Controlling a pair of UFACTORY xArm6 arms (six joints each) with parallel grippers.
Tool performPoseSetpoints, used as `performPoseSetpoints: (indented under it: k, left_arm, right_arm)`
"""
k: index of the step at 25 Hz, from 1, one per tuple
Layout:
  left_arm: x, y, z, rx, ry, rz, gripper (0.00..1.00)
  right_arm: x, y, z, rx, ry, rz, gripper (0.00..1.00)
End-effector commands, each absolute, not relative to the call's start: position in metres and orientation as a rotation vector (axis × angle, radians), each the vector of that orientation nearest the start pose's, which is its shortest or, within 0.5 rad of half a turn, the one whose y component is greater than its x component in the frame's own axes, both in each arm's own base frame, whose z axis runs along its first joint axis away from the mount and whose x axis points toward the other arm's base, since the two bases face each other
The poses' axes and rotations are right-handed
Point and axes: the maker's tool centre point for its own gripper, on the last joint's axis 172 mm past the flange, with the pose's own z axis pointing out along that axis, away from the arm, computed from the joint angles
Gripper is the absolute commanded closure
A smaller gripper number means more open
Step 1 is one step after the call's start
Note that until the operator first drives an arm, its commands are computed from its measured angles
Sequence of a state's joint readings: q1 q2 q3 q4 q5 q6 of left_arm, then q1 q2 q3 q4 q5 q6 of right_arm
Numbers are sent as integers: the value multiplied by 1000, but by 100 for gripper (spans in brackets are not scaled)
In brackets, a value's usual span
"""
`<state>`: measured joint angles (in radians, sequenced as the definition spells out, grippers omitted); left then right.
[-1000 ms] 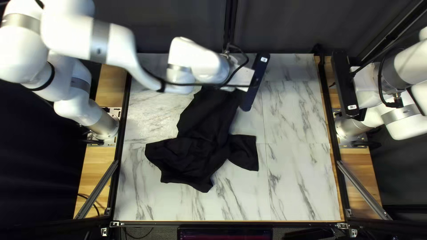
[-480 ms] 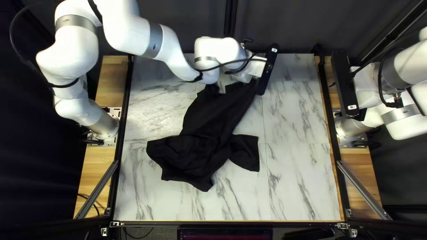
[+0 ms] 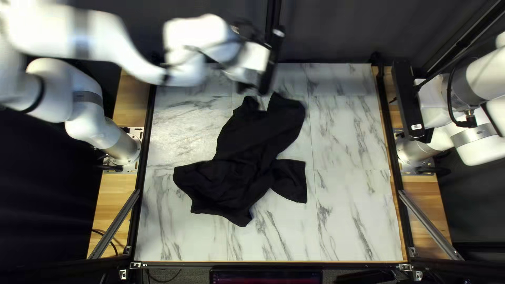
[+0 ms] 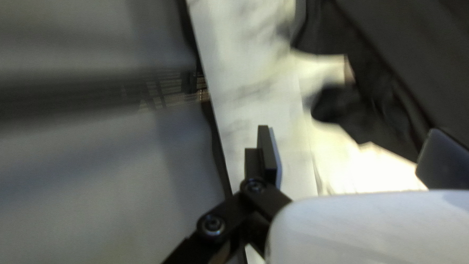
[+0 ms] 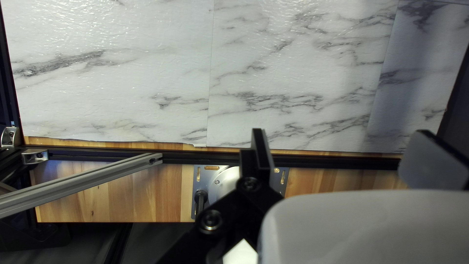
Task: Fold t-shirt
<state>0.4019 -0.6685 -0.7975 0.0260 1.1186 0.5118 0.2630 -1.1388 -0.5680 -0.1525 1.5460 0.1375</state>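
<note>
The crumpled black cloth t-shirt [image 3: 236, 168] looks matt and soft. The white, grey-veined rectangular bench [image 5: 137, 102] is glossy, finely rippled where light glints. Pale brown wooden boards [image 5: 122, 198] look smooth; the long grey metal strut [image 5: 83, 181] has a dull satin finish. Smooth, shiny white casings cover the jointed right arm [image 3: 489, 73].

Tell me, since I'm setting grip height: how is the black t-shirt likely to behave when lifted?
The black t-shirt is probably floppy, since it lies crumpled. Picked up at one end, it would likely sag, as it sprawls long. It seems unlikely to roll, lying low on the table.
</note>
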Motion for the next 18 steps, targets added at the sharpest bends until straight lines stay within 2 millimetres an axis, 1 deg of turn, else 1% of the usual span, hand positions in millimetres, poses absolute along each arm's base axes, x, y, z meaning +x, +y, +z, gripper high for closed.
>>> performPoseSetpoints:
  k: [1, 2, 4, 5, 18]
  left_arm:
    - [303, 146, 390, -3010, 85, -516, 0]
    - [293, 139, 405, -3026, 58, -525, 0]
    - [288, 128, 415, -3045, 38, -533, 0]
    - [286, 118, 416, -3061, 33, -540, 0]
    - [286, 118, 416, -3061, 33, -540, 0]
  right_arm:
    - [214, 16, 308, -3239, -190, -305, 0]
    - [214, 16, 308, -3239, -190, -305, 0]
    - [214, 16, 308, -3239, -190, -305, 0]
    - [214, 16, 308, -3239, -190, -305, 0]
    - [214, 16, 308, -3239, -190, -305, 0]
